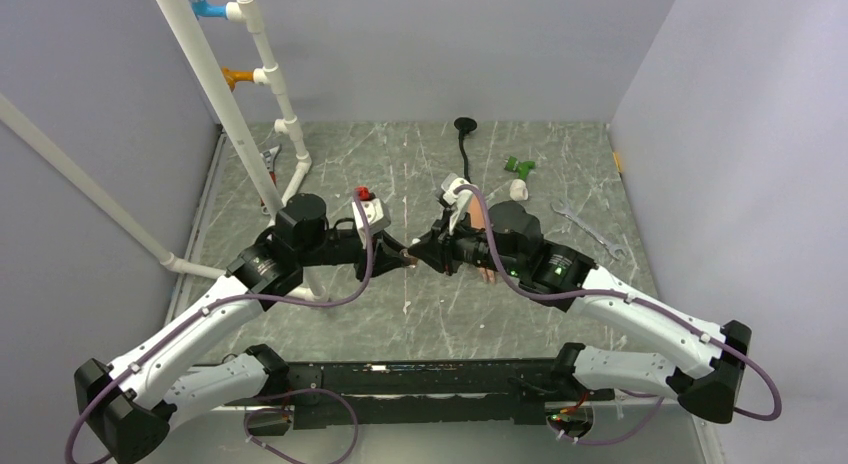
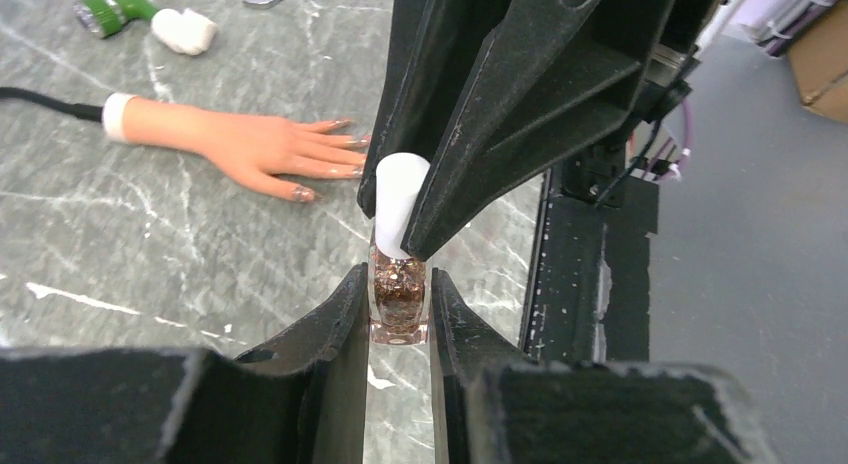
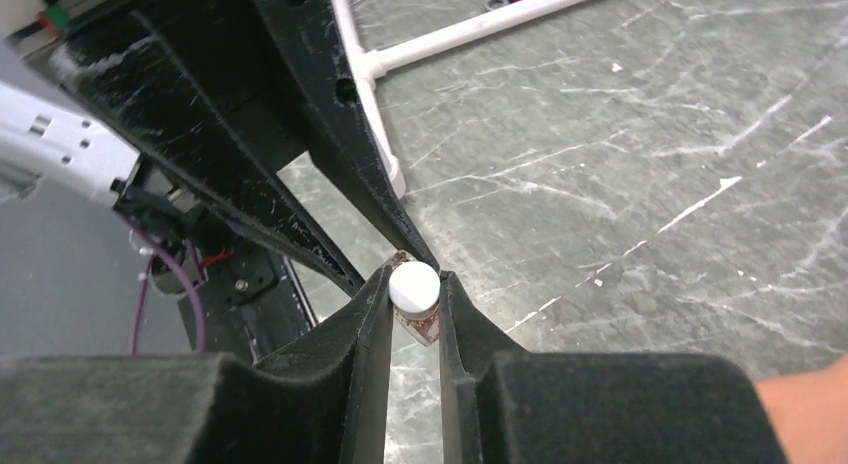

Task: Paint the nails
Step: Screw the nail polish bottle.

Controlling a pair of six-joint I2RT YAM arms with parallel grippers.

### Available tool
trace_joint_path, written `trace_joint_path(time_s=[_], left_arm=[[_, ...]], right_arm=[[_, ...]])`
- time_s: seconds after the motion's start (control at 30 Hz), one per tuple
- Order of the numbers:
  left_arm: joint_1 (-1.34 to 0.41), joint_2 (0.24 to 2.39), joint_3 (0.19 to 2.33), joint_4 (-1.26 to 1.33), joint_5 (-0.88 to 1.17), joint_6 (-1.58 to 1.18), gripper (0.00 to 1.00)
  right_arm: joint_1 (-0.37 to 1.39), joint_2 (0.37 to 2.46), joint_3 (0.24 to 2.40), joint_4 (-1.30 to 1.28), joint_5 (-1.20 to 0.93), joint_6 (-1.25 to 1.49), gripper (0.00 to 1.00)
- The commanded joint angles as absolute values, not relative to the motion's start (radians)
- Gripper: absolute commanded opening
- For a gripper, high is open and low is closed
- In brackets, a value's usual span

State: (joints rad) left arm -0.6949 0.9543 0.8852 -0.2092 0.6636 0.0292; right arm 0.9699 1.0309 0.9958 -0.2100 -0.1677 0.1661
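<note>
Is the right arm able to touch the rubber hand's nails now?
Probably not yet: the right claw is shut on the white cap of the bottle the left claw grips. The rubber hand and its nails lie uncovered nearby.

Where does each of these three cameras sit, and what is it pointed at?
Top external: above and behind, looking down at the table; left arm and right arm show.
Left wrist: on the left arm, looking past the left end effector, shut on the bottle, toward the mannequin hand.
Right wrist: on the right arm, looking past the right end effector, shut on the white cap.
Both wrist views share the bottle.
</note>
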Motion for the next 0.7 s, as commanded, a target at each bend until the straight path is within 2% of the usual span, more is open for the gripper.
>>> trace_joint_path(time_s=[0.0,0.4,0.5,0.6,0.67], left_arm=[[-0.697,0.918,0.910,-0.022,0.564,0.008,0.00],[-0.697,0.903,0.906,-0.028,0.498,0.007,0.00],[-0.697,0.908,0.909,-0.034,0.492,0.008,0.00],[-0.697,0.907,0.911,-0.038,0.486,0.009,0.00],[-0.697,0.905,0.911,-0.040,0.486,0.013,0.00]], right_arm=[[1.036,1.072,1.029,-0.198,-0.097,0.310,0.00],[1.059,1.106,1.092,-0.241,0.046,0.448,0.00],[1.064,1.107,1.108,-0.250,0.041,0.454,0.23],[1.067,1.105,1.129,-0.266,0.039,0.454,0.55],[1.068,1.095,1.150,-0.286,0.041,0.454,0.70]])
